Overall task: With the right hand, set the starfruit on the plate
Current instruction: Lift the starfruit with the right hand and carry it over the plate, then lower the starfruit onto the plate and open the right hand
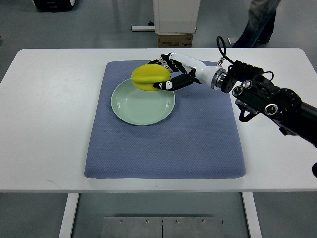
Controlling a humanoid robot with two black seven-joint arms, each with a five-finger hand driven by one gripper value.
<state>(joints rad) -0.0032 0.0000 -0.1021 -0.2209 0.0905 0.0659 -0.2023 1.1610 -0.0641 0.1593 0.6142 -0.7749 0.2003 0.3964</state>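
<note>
A yellow starfruit [148,77] is held in my right hand [167,74], whose black fingers are curled around its right side. The arm reaches in from the right edge. The fruit hangs over the far rim of a pale green plate [141,106], which lies on the left half of a blue mat [198,134]. Whether the fruit touches the plate I cannot tell. My left arm is out of sight.
The mat lies in the middle of a white table [44,124]. Beyond the table's far edge stand a white pedestal with a cardboard box [174,39] and a person's legs [257,25].
</note>
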